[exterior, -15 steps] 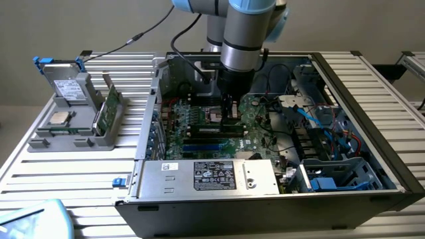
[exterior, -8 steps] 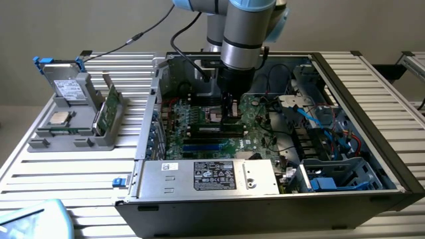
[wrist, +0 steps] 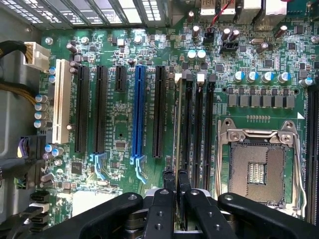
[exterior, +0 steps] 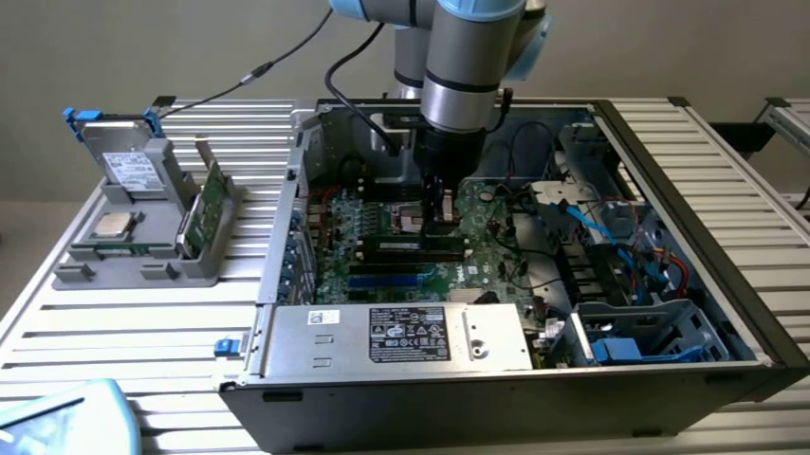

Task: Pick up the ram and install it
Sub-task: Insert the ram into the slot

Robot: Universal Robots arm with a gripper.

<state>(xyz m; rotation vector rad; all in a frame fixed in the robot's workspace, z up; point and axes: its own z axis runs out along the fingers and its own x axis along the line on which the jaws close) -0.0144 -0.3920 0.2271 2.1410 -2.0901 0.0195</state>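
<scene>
— While the ram (wrist: 178,124) stands edge-on over the memory slots (wrist: 198,124), just beside the empty processor socket (wrist: 259,164), is it seated?
— That cannot be told. The gripper (wrist: 176,186) is clamped on it, so installing looks in hand. Seating likely calls for the stick square to its slot and a straight press.

1. The exterior view looks down from well back over the desk (exterior: 139,322) into the open computer case (exterior: 506,417).
2. The wrist view, past the hand (wrist: 176,175), faces the motherboard (wrist: 115,110) closely.
3. Both share that motherboard (exterior: 500,237).
</scene>
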